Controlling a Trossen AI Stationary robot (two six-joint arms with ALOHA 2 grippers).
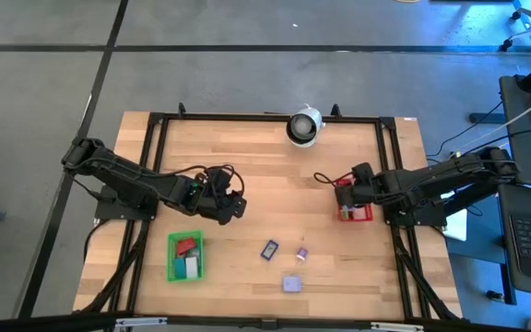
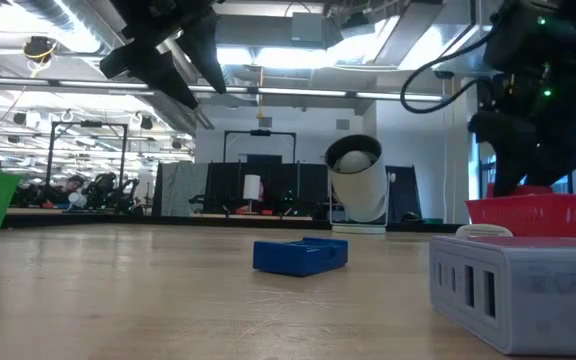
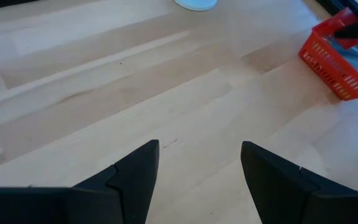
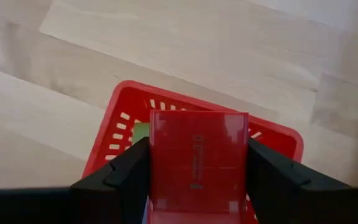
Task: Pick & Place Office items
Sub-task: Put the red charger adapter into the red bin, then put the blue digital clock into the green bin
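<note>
My right gripper hovers over the red bin at the table's right, shut on a flat red office item. A light green piece lies inside that bin. My left gripper hangs open above bare wood left of centre, with nothing between its fingers. Loose on the table lie a blue piece, a small pink piece and a lavender block. The green bin at the near left holds a red piece and others. My right gripper pinches the flat red item by its two opposite side edges, one finger on each. The fingers come from above, slanting steeply down. The item is over the red bin's open top; whether its lower end touches the bin's floor I cannot tell.
A round white-and-black device stands at the table's far edge, centre. In the low view the lavender block is close in front, with the blue piece behind it. Bare wood lies between the two arms.
</note>
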